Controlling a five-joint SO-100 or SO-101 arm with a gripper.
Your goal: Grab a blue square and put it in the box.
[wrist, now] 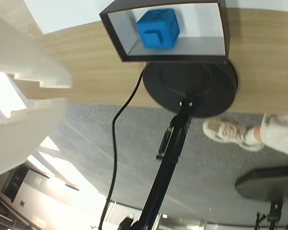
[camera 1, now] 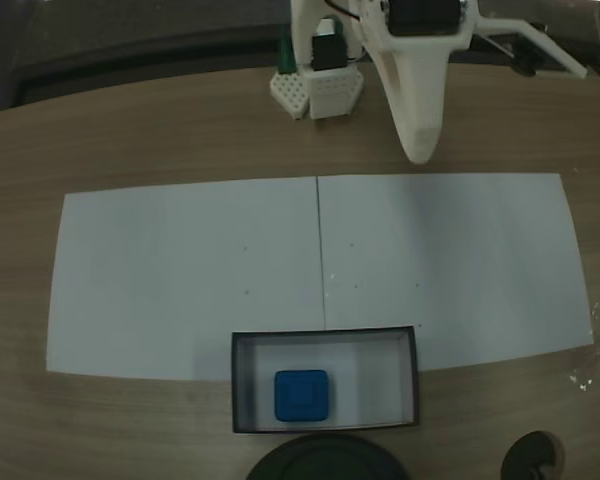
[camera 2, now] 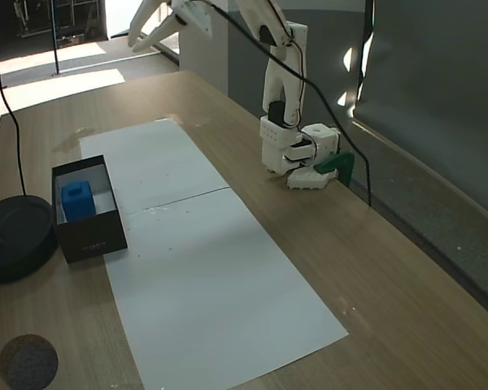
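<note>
Resting on the floor of the box (camera 1: 242,385), the cube (camera 1: 301,394) sat left of centre in a fixed view, so the placing step looked complete. The pincer (camera 2: 157,18) was raised well apart from it, fingers spread and empty. No further move seemed needed beyond parking. A black lamp base (camera 2: 16,236) touched the box; white paper (camera 1: 180,270) covered the worktop (camera 1: 130,130).

Wooden table (camera 1: 130,130) — white paper sheets (camera 1: 180,270), the box (camera 1: 325,336), a black round base (camera 2: 16,236).
</note>
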